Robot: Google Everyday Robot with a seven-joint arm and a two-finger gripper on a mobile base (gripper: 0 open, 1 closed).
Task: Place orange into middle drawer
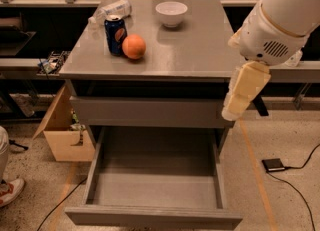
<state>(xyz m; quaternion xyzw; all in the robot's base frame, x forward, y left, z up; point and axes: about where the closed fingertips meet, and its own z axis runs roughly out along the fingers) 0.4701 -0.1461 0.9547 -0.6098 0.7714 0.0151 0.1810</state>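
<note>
While the orange sits on the bench top near its left edge, just beside a blue can, the middle drawer stands pulled out below the front edge. The gripper hangs off the front-right corner; it is open.
</note>
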